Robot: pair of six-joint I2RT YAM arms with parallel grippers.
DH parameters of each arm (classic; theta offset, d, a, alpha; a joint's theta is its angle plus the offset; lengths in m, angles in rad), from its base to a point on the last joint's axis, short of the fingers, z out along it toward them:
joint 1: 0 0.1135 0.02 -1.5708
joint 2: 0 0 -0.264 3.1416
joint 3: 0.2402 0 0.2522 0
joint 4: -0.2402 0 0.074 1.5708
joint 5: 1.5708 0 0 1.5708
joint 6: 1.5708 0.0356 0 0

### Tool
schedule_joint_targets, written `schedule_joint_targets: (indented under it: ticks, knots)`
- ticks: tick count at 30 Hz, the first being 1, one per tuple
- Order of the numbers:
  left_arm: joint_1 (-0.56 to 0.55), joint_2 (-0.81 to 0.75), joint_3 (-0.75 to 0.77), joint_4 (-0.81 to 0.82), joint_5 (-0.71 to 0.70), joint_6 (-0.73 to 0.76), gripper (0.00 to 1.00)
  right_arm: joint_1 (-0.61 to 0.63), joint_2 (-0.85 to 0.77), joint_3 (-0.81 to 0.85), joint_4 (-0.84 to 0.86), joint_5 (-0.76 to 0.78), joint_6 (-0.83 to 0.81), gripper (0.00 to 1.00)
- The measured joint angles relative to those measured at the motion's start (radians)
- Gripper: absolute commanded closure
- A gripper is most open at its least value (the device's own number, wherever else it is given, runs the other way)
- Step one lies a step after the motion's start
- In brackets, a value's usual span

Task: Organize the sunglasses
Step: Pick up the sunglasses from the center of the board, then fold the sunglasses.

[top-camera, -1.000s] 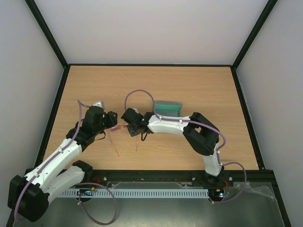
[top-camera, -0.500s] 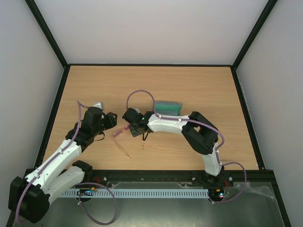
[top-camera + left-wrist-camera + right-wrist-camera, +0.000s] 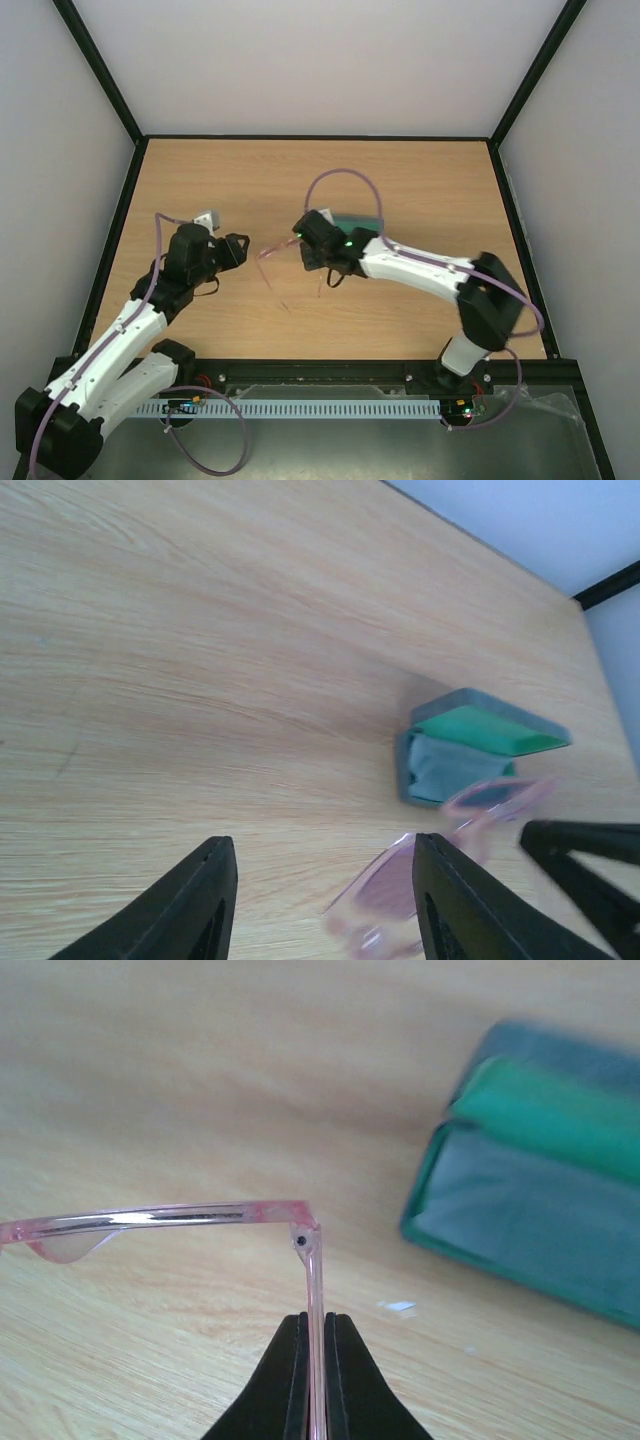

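Right fingers (image 3: 298, 1345) pressed together, pinching one slender arm of pink sunglasses (image 3: 180, 1218) just behind hinge. Sunglasses sit mid-tabletop (image 3: 420, 180), between both robot arms, near open grey-blue case (image 3: 470, 745). Left fingers (image 3: 205, 900) spread, gripping nothing, facing the lenses.

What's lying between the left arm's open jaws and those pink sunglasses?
Nothing: only bare wooden table separates the jaws from the sunglasses, clearest in the top view.
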Motion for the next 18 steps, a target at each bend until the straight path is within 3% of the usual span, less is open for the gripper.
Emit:
schedule_joint_targets:
  ticks: [8,18]
  knots:
    - [-0.077,-0.026,0.01,0.039,0.092,-0.036,0.54,-0.041,-0.308,-0.063,0.027,0.183,0.035,0.99]
    - [-0.285,0.087,0.044,0.185,0.088,-0.121,0.54,-0.041,-0.396,-0.127,0.081,0.287,0.056,0.99]
